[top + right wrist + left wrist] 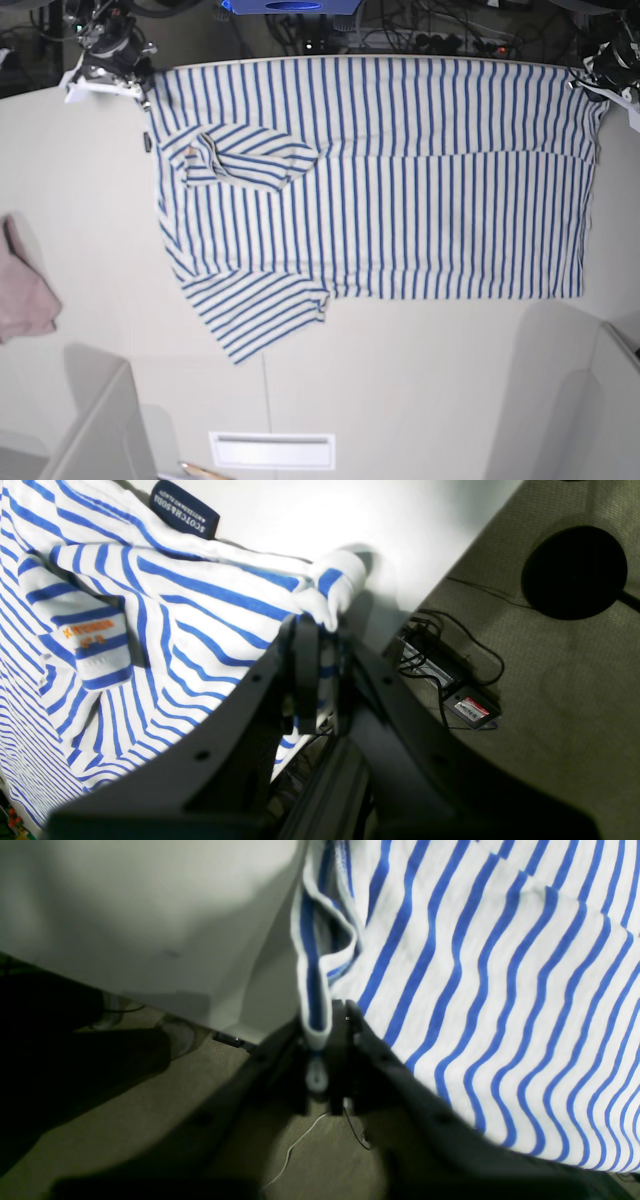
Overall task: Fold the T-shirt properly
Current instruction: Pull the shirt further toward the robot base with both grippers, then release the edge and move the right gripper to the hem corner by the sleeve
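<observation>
The T-shirt (400, 180), white with thin blue stripes, lies flat across the far half of the table (400, 380). One sleeve is folded onto its body and another sticks out at the lower left. Its dark tag (185, 509) lies on the tabletop by the neck. My right gripper (115, 65) holds the far left corner, shut on a bunched fold of striped cloth (175, 605) just over the table edge. My left gripper (600, 70) is at the far right corner. In the left wrist view the shirt's hem (312, 990) runs down between the jaws, pinched there.
A plain pinkish cloth (25, 285) lies at the table's left edge. A white slotted plate (272, 450) sits near the front edge. Beyond the far edge the floor holds cables, a power strip (450, 680) and a round black base (575, 572).
</observation>
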Robot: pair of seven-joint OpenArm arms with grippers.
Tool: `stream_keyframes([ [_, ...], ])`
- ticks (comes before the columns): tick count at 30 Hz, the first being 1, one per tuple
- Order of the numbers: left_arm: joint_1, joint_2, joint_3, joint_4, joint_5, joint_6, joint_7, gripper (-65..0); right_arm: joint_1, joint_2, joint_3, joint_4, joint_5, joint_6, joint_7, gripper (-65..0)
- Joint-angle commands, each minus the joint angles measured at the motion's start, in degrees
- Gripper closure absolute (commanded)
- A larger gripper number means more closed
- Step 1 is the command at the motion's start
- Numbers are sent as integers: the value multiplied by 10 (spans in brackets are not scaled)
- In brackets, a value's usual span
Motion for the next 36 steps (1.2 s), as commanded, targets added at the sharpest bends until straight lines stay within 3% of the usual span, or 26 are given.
stream_keyframes([
  [1, 7, -10, -8, 7, 0, 1, -8, -150, -4, 4, 2, 10, -2, -2, 8, 0],
  [2, 8, -10, -8, 7, 0, 1, -8, -225, -5, 4, 2, 10, -2, -2, 8, -32],
  [6, 13, -4, -38, 9, 0, 1, -8, -472, -13, 4, 2, 15, -3, -2, 12, -279],
  [8, 11, 4, -67, 9, 0, 1, -8, -532, -16, 4, 8, 16, -3, -2, 13, -305],
  [16, -21, 5, -153, 12, -1, 1, -7, -556, 13, 7, 73, 37, -3, 10, 11, -308],
  [20, -70, 1, -168, 16, 0, 1, -5, -555, 68, 39, 69, 34, -3, 51, 8, -300],
  [23, -106, -21, -140, 23, 0, 1, -5, -551, 120, 63, 38, 9, -3, 54, 8, -300],
  [25, -128, -33, -111, 23, 0, 1, -7, -499, 157, 84, 8, -14, -3, 54, 8, -300],
  [26, -142, -40, -95, 23, 0, 1, -7, -439, 175, 92, -8, -27, -3, 54, 8, -300],
  [31, -200, -45, -54, 18, 0, 3, -5, -41, 281, 111, -66, -108, -3, 54, 8, -300],
  [32, -210, -45, -54, 18, 0, 3, -5, 0, 306, 118, -79, -133, -3, 55, 8, -300],
  [36, -245, -55, -35, -10, 4, 3, -4, 0, 421, 138, -137, -254, -3, 56, 13, -300],
])
